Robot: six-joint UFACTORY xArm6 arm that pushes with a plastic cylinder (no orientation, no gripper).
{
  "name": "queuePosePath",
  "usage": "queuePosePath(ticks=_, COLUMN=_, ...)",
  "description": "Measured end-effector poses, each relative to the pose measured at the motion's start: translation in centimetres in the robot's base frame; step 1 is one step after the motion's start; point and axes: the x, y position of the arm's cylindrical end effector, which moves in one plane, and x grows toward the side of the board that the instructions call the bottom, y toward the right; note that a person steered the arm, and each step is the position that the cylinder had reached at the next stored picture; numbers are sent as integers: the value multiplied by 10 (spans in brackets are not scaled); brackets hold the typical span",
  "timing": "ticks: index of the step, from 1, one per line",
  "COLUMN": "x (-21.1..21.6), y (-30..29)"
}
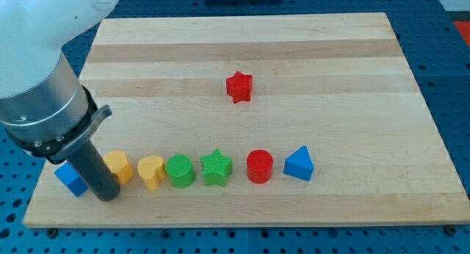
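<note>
**Seven blocks in a row, one star out alone**

Wooden board (308, 48) on a blue perforated bench, and nearest us a row runs along the view's bottom edge. From the left: a blue cube (70, 178), then my tip (108, 196) planted right beside it — rod dark, no jaws on this arm to open or close. Just right of the tip sit a yellow block (121, 166), a yellow heart (151, 171), a green cylinder (180, 170), a green star (217, 167), a red cylinder (259, 166) and a blue triangle (299, 164). Seven are lined up, fairly evenly. Farther back — well apart from the row — a red star (239, 86) stands alone mid-board.
</note>
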Motion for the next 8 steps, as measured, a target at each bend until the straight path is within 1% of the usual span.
queuePosePath(ticks=2, x=-6, y=8)
queuePosePath(ticks=4, x=-42, y=16)
queuePosePath(ticks=6, x=-46, y=16)
queuePosePath(ticks=8, x=-16, y=16)
